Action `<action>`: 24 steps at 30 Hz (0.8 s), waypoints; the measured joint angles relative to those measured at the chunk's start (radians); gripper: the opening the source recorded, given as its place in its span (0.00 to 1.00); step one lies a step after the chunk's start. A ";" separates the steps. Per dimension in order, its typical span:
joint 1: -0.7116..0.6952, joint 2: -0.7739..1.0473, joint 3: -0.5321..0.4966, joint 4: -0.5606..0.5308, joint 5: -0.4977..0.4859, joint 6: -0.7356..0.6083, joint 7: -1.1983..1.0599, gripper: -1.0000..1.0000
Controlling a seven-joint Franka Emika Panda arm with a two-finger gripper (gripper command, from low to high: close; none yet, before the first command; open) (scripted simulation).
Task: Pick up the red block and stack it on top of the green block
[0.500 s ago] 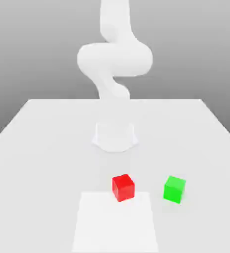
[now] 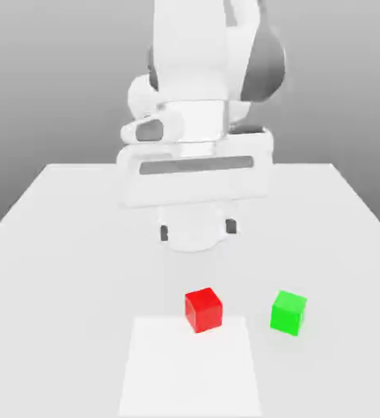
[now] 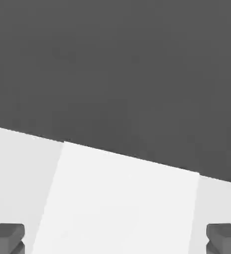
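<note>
Approach is the step in hand: the hand (image 2: pixel 196 232) hangs spread wide and empty above the worktop (image 2: pixel 63 245), behind the red block (image 2: pixel 203 309). That block rests near the green block (image 2: pixel 289 312), apart. Next, the hand should probably descend around red.

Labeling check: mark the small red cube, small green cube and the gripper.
small red cube (image 2: pixel 203 309): exterior view, front face.
small green cube (image 2: pixel 289 312): exterior view, front face.
gripper (image 2: pixel 196 230): exterior view, midway between its fingertips.

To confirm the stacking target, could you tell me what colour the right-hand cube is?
Bright green, clearest in the exterior view.
</note>
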 joint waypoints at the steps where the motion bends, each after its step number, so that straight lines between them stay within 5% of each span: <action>1: 0.009 0.045 0.000 -0.038 -0.009 0.036 -0.013 0.50; 22: 0.045 0.459 0.059 -0.054 0.242 0.375 -0.231 0.50; 23: 0.044 0.474 0.062 -0.055 0.245 0.390 -0.230 0.00; 24: 0.044 0.474 0.062 -0.055 0.245 0.390 -0.230 0.00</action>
